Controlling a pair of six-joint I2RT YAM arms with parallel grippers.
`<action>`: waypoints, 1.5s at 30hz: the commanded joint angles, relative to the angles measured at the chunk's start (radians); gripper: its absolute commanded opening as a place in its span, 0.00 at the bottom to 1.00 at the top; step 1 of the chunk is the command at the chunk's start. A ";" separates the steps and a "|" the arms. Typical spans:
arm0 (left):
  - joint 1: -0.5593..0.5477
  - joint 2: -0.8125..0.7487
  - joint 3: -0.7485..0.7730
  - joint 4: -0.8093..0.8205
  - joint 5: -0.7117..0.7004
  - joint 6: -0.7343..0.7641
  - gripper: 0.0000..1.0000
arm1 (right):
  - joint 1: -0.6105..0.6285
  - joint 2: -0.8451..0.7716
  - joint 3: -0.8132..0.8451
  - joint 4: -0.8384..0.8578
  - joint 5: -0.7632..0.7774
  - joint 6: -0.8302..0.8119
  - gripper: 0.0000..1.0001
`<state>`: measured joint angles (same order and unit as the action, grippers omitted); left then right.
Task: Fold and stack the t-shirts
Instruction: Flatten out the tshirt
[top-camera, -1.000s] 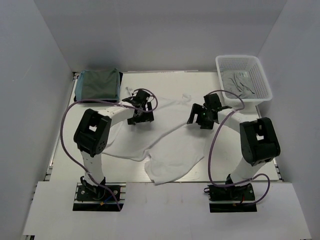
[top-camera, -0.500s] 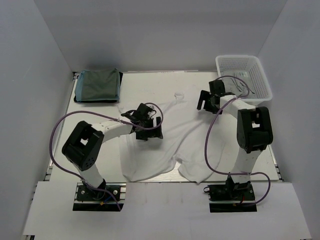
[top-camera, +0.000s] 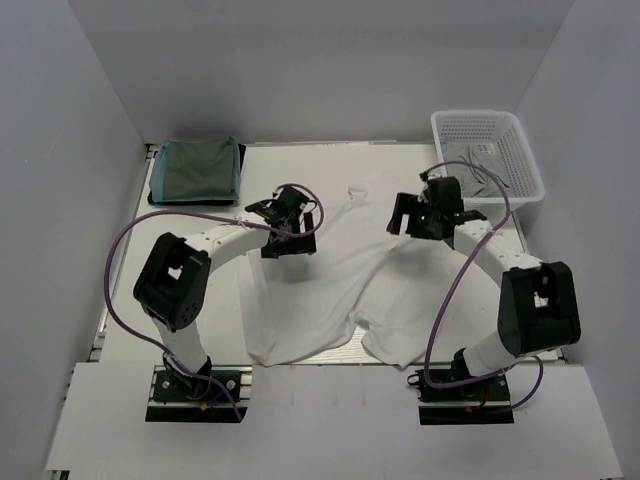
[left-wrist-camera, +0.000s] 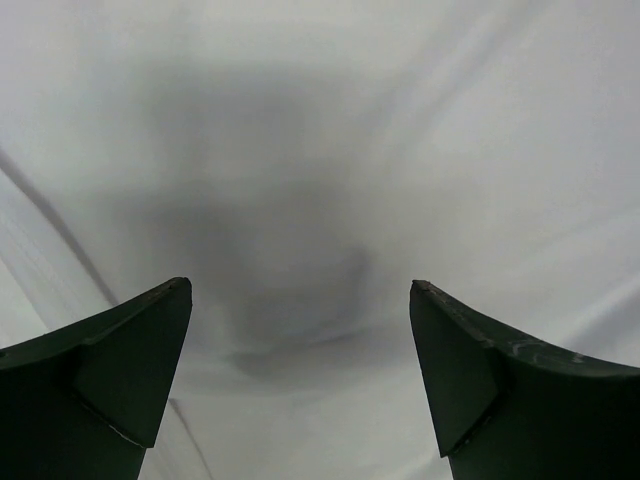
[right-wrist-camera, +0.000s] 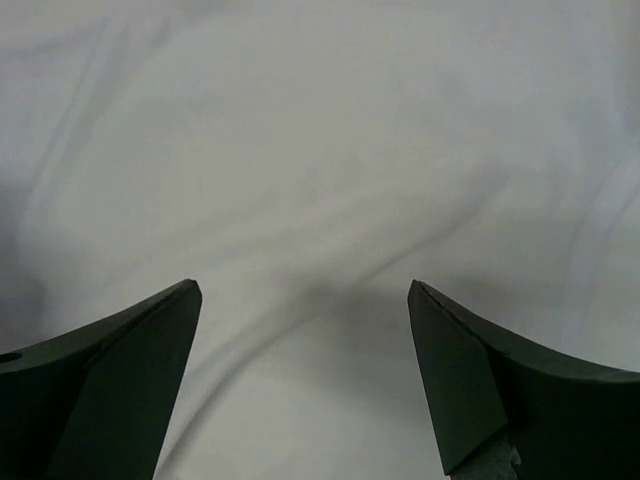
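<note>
The white t-shirt (top-camera: 330, 290) lies spread out left of the basket (top-camera: 520, 150). The left gripper (top-camera: 290, 243) and right gripper (top-camera: 415, 218) hang over it, jaws wide apart, holding nothing. The green t-shirt (top-camera: 198, 170) sits folded further left.

White bench boxed in by plain walls.
The bench (top-camera: 340, 160) is white and matte, closed in by a pale grey back wall (top-camera: 320, 70), left wall (top-camera: 60, 200) and right wall (top-camera: 600, 250); a white board (top-camera: 330, 425) lies along its near edge under soft, even light.
</note>
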<state>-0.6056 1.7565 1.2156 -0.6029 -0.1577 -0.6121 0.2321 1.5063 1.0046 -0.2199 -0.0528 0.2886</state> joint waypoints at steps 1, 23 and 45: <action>0.012 0.032 0.022 -0.058 0.001 -0.018 1.00 | 0.012 0.000 -0.088 0.049 -0.124 0.062 0.90; 0.155 -0.219 -0.271 -0.270 -0.302 -0.250 1.00 | -0.056 0.133 -0.135 0.007 0.046 0.197 0.90; 0.159 -0.320 -0.117 -0.335 -0.007 -0.151 1.00 | -0.137 0.003 -0.132 0.074 -0.087 0.169 0.90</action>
<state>-0.4301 1.5455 1.1145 -1.0191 -0.3859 -0.8612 0.0914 1.5753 0.8902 -0.1822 -0.1036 0.4744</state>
